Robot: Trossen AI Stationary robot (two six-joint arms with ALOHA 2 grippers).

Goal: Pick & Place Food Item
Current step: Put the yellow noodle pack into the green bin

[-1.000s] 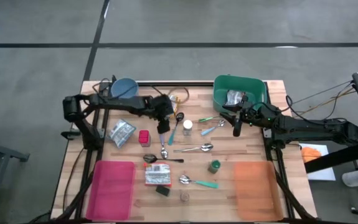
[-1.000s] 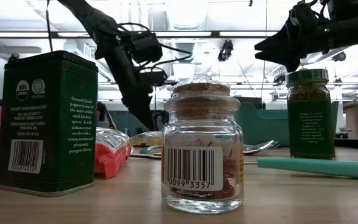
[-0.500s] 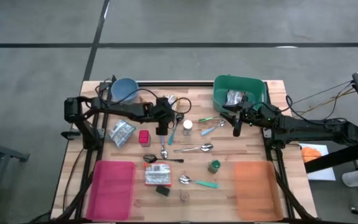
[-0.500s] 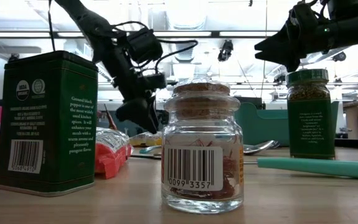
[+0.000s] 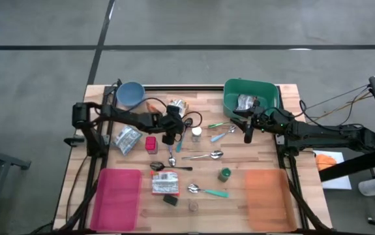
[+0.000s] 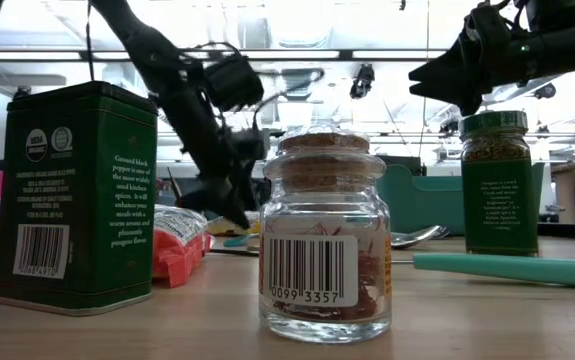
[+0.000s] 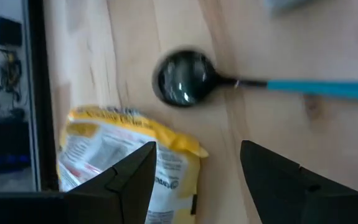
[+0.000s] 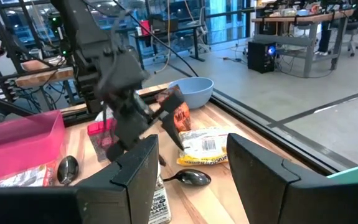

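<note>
Your worktop (image 5: 265, 153) is crowded through the middle, with freer room at the front right. The left arm has turned its wrist just in front of the yellow snack packet (image 5: 176, 105) near the back edge, beside the blue bowl (image 5: 130, 94). The left end effector (image 5: 169, 134) hangs open and empty near the packet, with the black spoon (image 5: 188, 123) close by. The right end effector (image 5: 247, 132), also open, waits by the green bin (image 5: 229, 98).

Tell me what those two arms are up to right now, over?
Left gripper open, empty, just in front of the yellow snack packet. Right gripper open, empty, waiting beside the green bin. Black spoon lies close by the packet.
</note>
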